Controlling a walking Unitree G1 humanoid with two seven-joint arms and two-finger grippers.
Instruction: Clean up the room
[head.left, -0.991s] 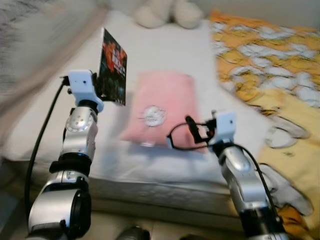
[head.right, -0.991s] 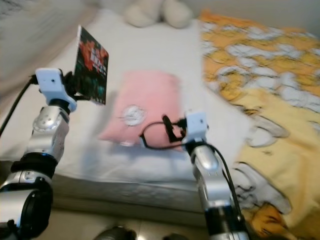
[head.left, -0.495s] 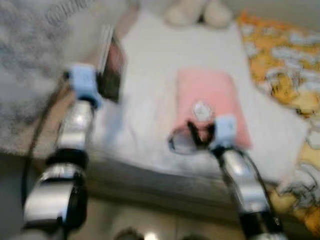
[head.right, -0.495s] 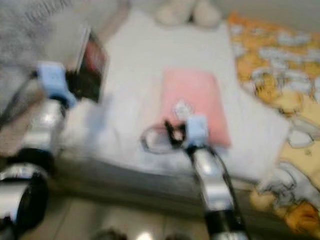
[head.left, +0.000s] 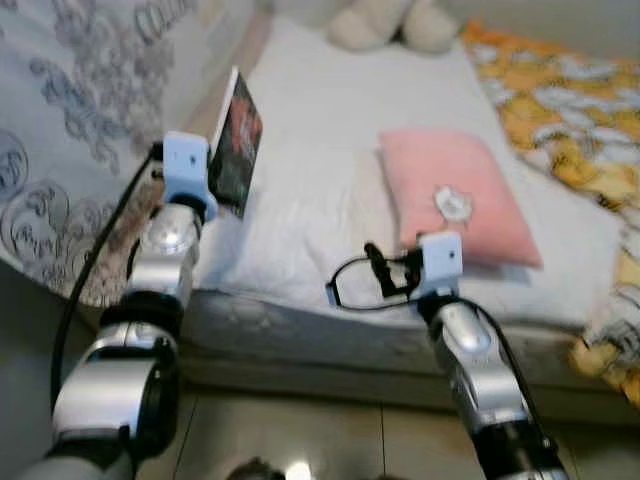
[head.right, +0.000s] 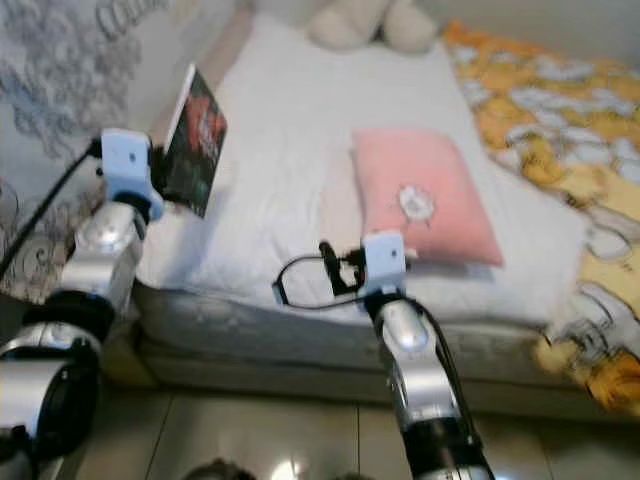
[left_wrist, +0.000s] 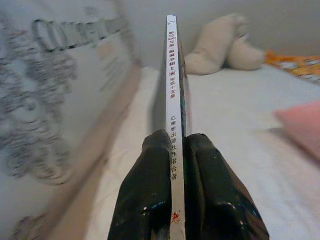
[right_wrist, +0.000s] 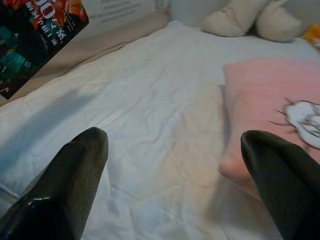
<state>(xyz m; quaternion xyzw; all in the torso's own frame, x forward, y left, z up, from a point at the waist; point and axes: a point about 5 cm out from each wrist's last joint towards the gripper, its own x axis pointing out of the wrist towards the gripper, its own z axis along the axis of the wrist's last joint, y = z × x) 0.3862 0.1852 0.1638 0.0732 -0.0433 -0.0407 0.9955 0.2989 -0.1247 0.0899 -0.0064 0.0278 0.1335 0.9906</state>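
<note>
The left end effector (left_wrist: 177, 200) is raised above the left edge of the bed (head.left: 320, 150). Its two black fingers (left_wrist: 150, 200) are clamped on the lower spine of a book (head.left: 237, 140). The book stands upright on its edge in the grip, spine toward the wrist camera, with the dark red-and-teal cover facing the robot's right. The white spine carries printed characters, too small to read reliably. The book is held clear of the mattress, just above the bed's near left corner.

The right end effector (right_wrist: 175, 180) hovers over the near edge of the bed, its fingers spread wide apart with nothing between them. In the right wrist view the white sheet lies ahead of it and the pink pillow (right_wrist: 275, 115) just beyond its far finger. A black cable loops from the right wrist.

The pink pillow (head.left: 455, 195) lies flat on the white sheet, right of centre, with a small white emblem on its face. A cream plush toy (head.right: 370, 25) rests at the head of the bed against the wall. An orange and yellow patterned blanket (head.right: 540, 100) covers the bed's right side and hangs over the near right corner. A grey patterned fabric (head.left: 70, 130) hangs along the bed's left side. The floor (head.right: 260, 430) below is glossy tile.
</note>
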